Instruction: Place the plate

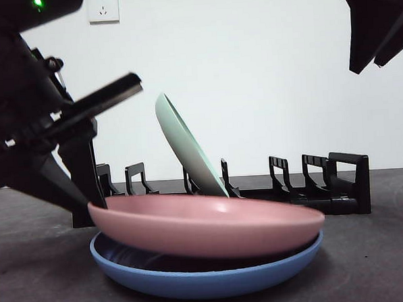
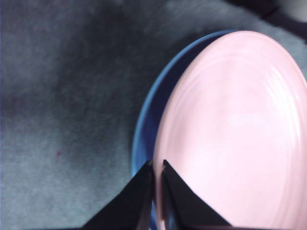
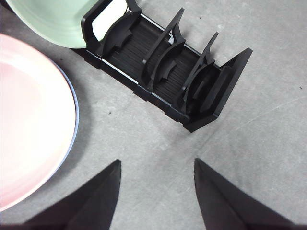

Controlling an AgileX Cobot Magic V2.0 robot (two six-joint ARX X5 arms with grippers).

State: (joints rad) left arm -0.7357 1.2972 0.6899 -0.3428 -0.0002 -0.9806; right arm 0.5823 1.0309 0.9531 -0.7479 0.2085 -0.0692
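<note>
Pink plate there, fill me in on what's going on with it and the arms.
The left claw is shut on the left rim of the pink plate, which sits tilted on top of the blue plate, its gripped side raised. Behind them, a green plate already stands leaning in the black dish rack, whose other slots are free. The right claw waits open above the table, near the rack's end, holding nothing.

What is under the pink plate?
A blue plate lies under the pink plate, whose edge the left gripper grips. Only the blue rim shows; its middle is covered.
</note>
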